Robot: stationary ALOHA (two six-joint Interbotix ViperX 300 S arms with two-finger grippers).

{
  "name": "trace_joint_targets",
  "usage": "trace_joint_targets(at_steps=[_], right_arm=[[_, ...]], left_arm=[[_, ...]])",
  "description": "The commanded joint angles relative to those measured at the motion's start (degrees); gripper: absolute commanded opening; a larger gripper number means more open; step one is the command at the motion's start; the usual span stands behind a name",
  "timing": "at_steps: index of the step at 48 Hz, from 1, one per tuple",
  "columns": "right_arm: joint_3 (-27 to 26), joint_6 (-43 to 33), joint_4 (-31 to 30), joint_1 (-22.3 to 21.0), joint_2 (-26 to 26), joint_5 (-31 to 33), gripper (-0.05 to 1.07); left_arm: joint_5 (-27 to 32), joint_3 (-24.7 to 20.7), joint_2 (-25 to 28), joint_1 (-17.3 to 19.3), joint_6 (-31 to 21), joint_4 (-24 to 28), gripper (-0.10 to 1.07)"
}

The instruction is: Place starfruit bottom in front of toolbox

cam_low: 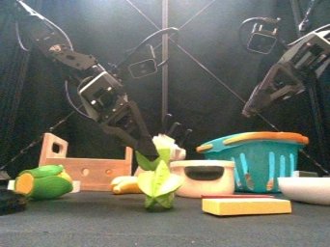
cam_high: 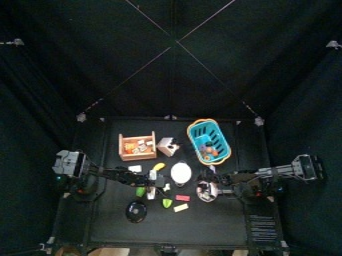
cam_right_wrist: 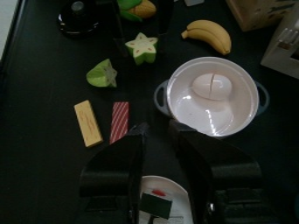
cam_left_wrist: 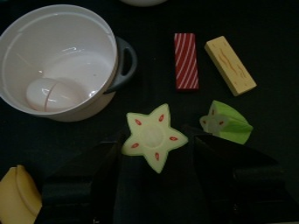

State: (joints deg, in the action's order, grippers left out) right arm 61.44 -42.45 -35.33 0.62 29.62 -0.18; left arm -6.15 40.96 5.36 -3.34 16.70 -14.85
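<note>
I see a crowded counter (cam_high: pixel 100 205). The white pot (cam_left_wrist: pixel 61 59) holds a pale round thing and sits just beside the starfruit bottom (cam_left_wrist: pixel 155 137). Past the pot lie a red striped bar (cam_left_wrist: pixel 184 59) and a yellow block (cam_left_wrist: pixel 230 64), side by side but apart. A green wedge (cam_left_wrist: pixel 228 124) sits close on the other side of the starfruit bottom. A banana (cam_right_wrist: pixel 208 35) lies near the pot on the side toward the toolbox (cam_low: pixel 80 164). From the front, the toolbox stands behind and left of the middle, the blue basket (cam_low: pixel 256 157) to the right, and a green and orange fruit (cam_low: pixel 41 182) at the far left.

My left pincer (cam_left_wrist: pixel 155 175) hangs right over the starfruit bottom. In its wrist view the star-shaped cut face sits between the two jaws at their tips, and the jaws stand about as wide as the piece, close against its sides. It is clamped, not only framed. From the front, the piece is held up off the counter with the left pincer coming down onto it from behind, a little right of the toolbox and nearer the front edge.

My right pincer (cam_right_wrist: pixel 156 131) hovers beside the pot's rim with its jaws narrowly parted, holding nothing. A small white dish (cam_right_wrist: pixel 158 199) shows beneath it.
</note>
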Motion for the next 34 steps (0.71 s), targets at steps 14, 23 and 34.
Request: trace_joint_targets(at_steps=[14,23,34], right_arm=[[-0.53,0.00,0.62,-0.53,0.26,-0.26,0.68],[-0.53,0.00,0.70,-0.88,0.26,-0.26,0.68],[-0.44,0.00,0.70,-0.88,0.26,-0.26,0.68]], left_arm=[[-0.53,-0.53,-3.69,-0.09,0.09,0.09,0.70],[-0.70,0.53,-5.45,-0.09,0.00,0.09,0.70],[-2.46,2.29,-8.79,0.53,-0.09,0.09,0.70]])
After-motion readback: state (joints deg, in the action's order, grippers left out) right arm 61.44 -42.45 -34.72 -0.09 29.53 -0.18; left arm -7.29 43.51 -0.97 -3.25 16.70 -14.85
